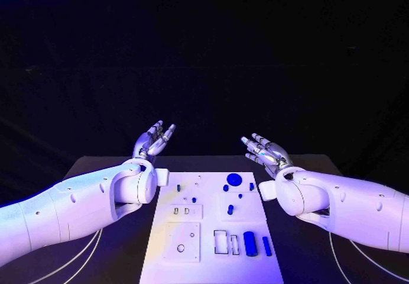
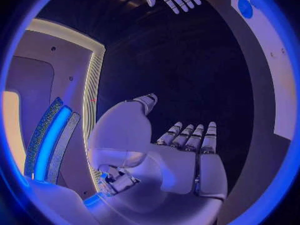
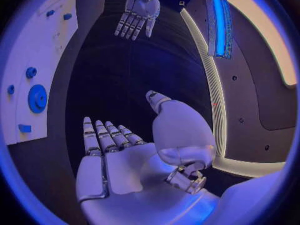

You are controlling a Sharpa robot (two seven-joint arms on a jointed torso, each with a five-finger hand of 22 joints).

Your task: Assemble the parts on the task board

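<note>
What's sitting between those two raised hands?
Nothing. In the head view, the left hand and right hand hang open with only bare dark space between them, beyond the task board.

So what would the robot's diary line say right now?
left hand: open, raised, holding nothing | right hand: open, raised, holding nothing | parts: on task board, untouched

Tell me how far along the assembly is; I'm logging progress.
Nothing looks started. The left hand and right hand are raised beyond the task board, open and holding nothing. Blue parts, including a round disc and a cylinder, lie on it. All assembly remains.
</note>
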